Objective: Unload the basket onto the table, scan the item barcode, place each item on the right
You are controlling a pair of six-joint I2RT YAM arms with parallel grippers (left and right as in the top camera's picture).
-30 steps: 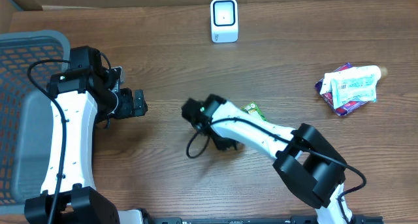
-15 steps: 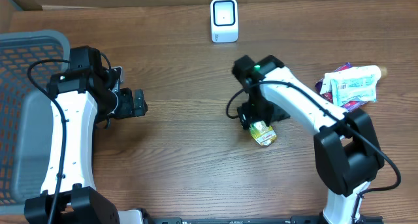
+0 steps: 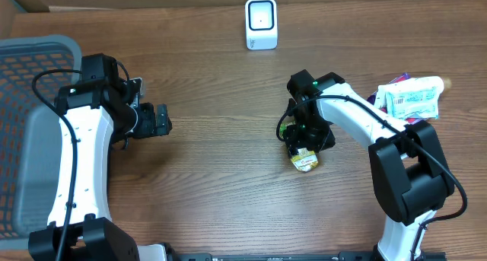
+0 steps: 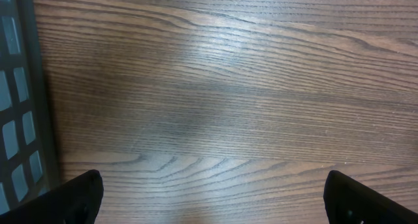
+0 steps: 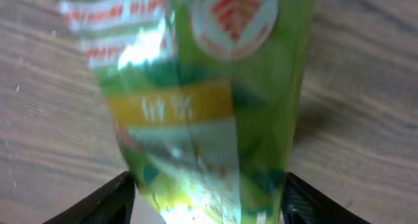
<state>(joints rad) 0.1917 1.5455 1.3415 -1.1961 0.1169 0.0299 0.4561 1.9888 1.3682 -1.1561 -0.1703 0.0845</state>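
The item, a green snack packet (image 3: 306, 160) with a white end, lies on the wooden table right of centre. My right gripper (image 3: 304, 139) is directly over it. In the right wrist view the blurred packet (image 5: 202, 100) fills the whole gap of the right gripper (image 5: 209, 198), and both black fingers sit on either side of it. The white barcode scanner (image 3: 261, 23) stands upright at the table's far edge, well apart from the packet. My left gripper (image 3: 161, 119) hangs open over bare wood at the left; the left wrist view shows this gripper (image 4: 212, 198) with nothing between its fingers.
A grey mesh basket (image 3: 30, 55) takes up the far left, and its rim (image 4: 13, 119) shows beside the left gripper. A pile of other packaged goods (image 3: 407, 101) lies at the right edge of the table.
The right arm swung from the table's middle to the packet on the right, and now sits lower over it. The left arm has not moved.
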